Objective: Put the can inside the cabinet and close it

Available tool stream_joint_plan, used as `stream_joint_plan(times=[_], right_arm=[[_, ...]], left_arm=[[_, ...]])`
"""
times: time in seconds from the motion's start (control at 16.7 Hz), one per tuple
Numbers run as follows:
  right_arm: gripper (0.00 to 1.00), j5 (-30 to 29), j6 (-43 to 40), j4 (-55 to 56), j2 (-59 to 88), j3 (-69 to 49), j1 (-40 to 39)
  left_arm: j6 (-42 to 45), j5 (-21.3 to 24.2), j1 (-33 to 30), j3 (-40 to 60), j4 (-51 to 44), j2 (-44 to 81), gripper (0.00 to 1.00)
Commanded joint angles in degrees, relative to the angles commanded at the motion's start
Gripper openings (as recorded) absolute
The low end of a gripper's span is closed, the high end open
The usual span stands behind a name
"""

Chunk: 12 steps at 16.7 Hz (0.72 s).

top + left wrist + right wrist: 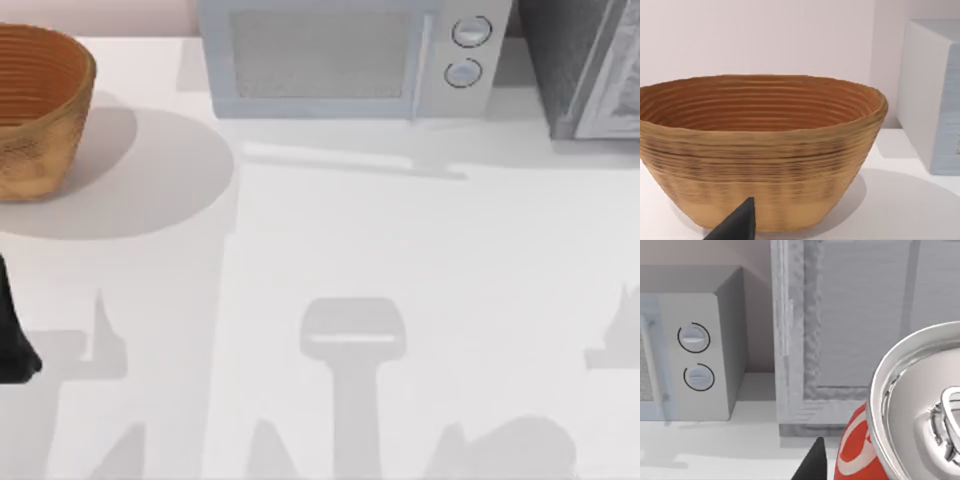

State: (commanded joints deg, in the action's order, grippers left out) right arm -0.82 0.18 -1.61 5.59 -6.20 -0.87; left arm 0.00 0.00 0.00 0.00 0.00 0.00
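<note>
Right pincer's dark fingertip (812,462) beside glossy round can (910,420).

basket (35,105) ribbed tan-brown; microwave (345,60) pale blue-grey; cabinet (850,335) grey; can (905,425) red, white swirl, silver top.

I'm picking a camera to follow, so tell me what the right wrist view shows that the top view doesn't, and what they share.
Right wrist view alone: the can, seen close with its silver top and red side, and a dark tip of the right end effector beside it. Top view alone: the woven basket at the table's left and part of the left arm at the left edge. Both: the microwave with two round knobs, the cabinet beside it, and the white table.
</note>
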Motion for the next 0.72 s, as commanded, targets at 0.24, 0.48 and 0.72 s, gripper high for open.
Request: stream_joint_plan(times=[0.24,0.48,0.72], right_arm=[[0.0,-1.8,0.1,-3.9,12.1,-15.0,-1.6],[0.0,-4.2,0.3,-8.9,27.8,-35.5,-3.7],[0.0,-6.6,0.5,-14.1,44.3,-57.6,-6.0]], left_arm=[[0.0,0.0,0.0,0.0,0.0,0.0,1.0],[0.0,0.0,0.0,0.0,0.0,0.0,1.0],[0.0,0.0,0.0,0.0,0.0,0.0,1.0]])
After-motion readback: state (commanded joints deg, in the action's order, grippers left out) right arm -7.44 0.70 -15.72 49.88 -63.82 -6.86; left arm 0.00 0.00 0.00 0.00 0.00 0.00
